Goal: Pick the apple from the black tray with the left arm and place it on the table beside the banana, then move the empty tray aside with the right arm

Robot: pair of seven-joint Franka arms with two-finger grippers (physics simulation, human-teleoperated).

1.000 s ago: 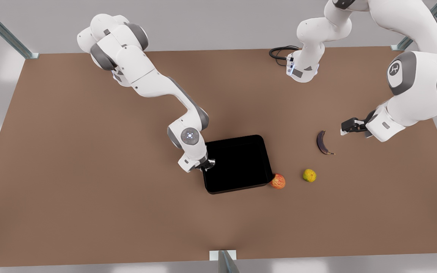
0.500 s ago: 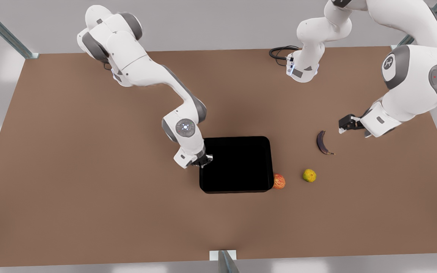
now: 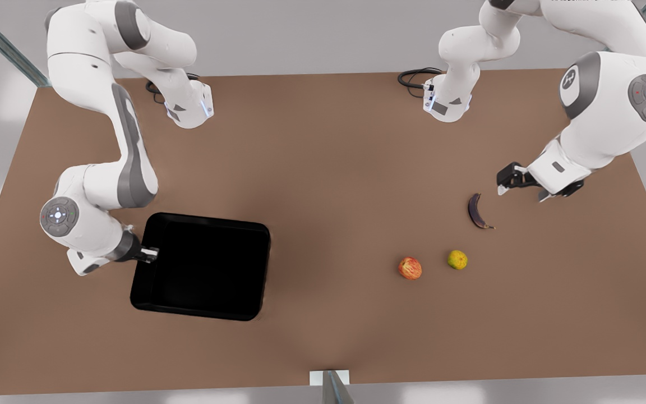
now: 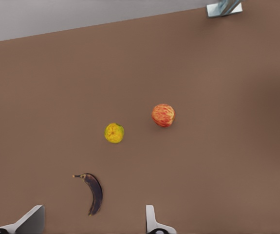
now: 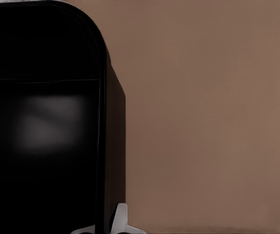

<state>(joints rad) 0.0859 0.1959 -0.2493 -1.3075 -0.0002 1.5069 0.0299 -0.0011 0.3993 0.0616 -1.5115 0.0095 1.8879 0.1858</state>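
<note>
The red apple lies on the brown table, apart from the tray, a short way from the dark banana. My left gripper hovers open just beyond the banana at the front view's right; its white fingers stand wide apart with nothing between them. The black tray sits empty at the front view's left. My right gripper is shut on the tray's rim on the side away from the apple; one of its fingertips shows against the rim's outer wall.
A yellow-green round fruit rests between the apple and the banana. A black cable loops by the far arm base. A metal post stands at the table's near edge. Open tabletop lies between tray and fruit.
The right gripper has dragged the tray far toward the front view's left, away from the apple, which stayed put. The left gripper drifted slightly up and leftward near the banana.
</note>
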